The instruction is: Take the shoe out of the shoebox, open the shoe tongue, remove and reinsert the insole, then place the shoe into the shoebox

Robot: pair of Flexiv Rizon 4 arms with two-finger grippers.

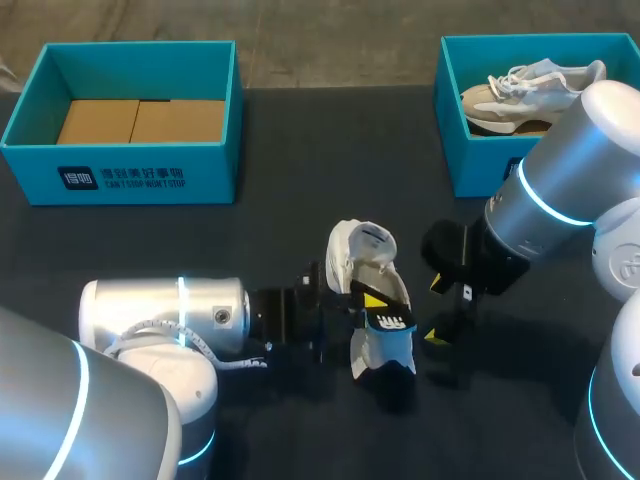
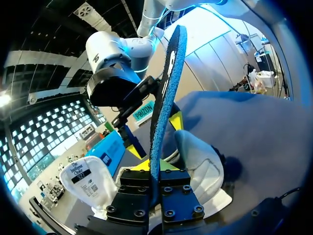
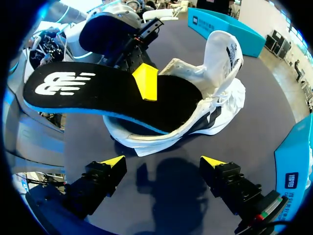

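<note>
**Fig.** White mesh sneaker (image 1: 352,262) lies on dark table (image 1: 300,150) between arms, well apart from teal cardboard shoebox (image 1: 215,150). Black, blue-edged foam insole (image 3: 107,93) sits half out, long axis crosswise ahead of right gripper (image 3: 162,161), which is spread and empty. Left gripper (image 2: 155,169) is nearer, pinching insole. Left wrist view shows insole edge-on; right wrist view shows its face.

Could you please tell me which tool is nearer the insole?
Left: the left tool grips the insole; the right tool hangs open beside the shoe, not touching the insole.
</note>
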